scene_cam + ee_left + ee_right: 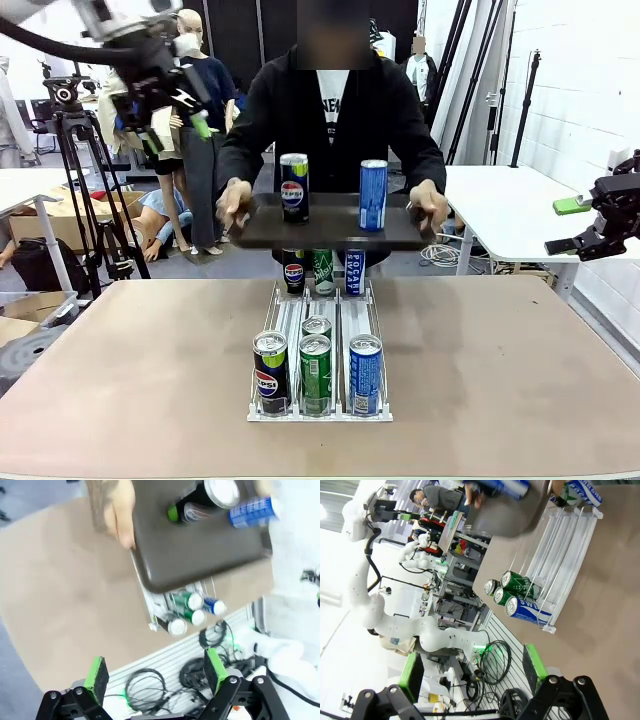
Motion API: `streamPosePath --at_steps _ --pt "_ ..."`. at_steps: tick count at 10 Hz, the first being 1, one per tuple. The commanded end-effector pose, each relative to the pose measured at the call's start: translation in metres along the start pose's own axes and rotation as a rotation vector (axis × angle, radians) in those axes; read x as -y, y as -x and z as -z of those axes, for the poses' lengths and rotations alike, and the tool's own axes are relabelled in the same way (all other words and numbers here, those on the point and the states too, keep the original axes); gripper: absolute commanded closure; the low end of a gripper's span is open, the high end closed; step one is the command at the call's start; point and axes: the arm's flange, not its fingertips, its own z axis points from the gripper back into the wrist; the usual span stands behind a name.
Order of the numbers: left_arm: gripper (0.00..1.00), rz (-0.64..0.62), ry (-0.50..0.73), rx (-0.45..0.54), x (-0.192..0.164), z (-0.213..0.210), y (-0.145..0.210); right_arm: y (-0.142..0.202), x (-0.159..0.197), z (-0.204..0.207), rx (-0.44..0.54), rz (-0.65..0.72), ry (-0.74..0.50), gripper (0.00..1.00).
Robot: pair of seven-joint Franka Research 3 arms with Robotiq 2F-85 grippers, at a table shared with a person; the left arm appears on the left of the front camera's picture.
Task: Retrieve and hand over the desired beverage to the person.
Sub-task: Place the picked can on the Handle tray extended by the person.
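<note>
The left pincer (165,100) hangs high at the far left, well above the tabletop (120,350), its green-padded fingers spread wide and holding nothing. In the left wrist view the same pincer (155,677) gapes open over the tabletop's near edge, with the can rack (165,610) and the tray (200,550) well beyond it.

In the middle of the tabletop stands a clear three-lane can rack (320,410). At its near end stand a black Pepsi can (271,372) on the left, a green can (316,374) in the centre with a second green can (317,327) just behind it, and a blue can (366,374) on the right. At the far end of the rack stand three more cans: a black Pepsi can (293,272), a green can (324,272) and a blue can (355,272).

Beyond the rack, at the far side, the person (333,110) holds a dark tray (330,225) level above the rack's far end, one hand (234,203) on its left edge and the other hand (429,205) on its right edge. On the tray stand a black Pepsi can (294,187) to the left and a blue can (373,194) to the right, both upright and apart.

The right pincer (585,225) hovers at the far right, off the tabletop's side, its fingers parted and empty. In the right wrist view this pincer (472,672) stands open, with the rack (555,580) lying well ahead of it.
</note>
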Motion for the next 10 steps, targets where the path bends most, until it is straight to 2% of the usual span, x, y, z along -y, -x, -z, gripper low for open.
streamPosePath --at_steps 1,3,6,8,10 --pt "0.00 -0.008 0.163 0.007 -0.048 0.019 0.037 0.005 -0.001 0.002 -0.004 -0.004 -0.007 0.00" --pt "0.00 -0.018 0.322 0.034 -0.102 0.037 0.053 0.005 -0.001 0.002 -0.004 -0.004 -0.007 0.00" --pt "0.00 -0.007 0.458 0.069 -0.146 0.063 0.053 0.005 -0.001 0.002 -0.004 -0.004 -0.007 0.00" --pt "0.00 0.067 0.636 0.144 -0.175 0.059 0.063 0.005 -0.001 0.002 -0.004 -0.004 -0.007 0.00" --pt "0.00 0.038 0.719 0.190 -0.212 0.061 0.077 0.005 -0.001 0.002 -0.004 -0.004 -0.007 0.00"
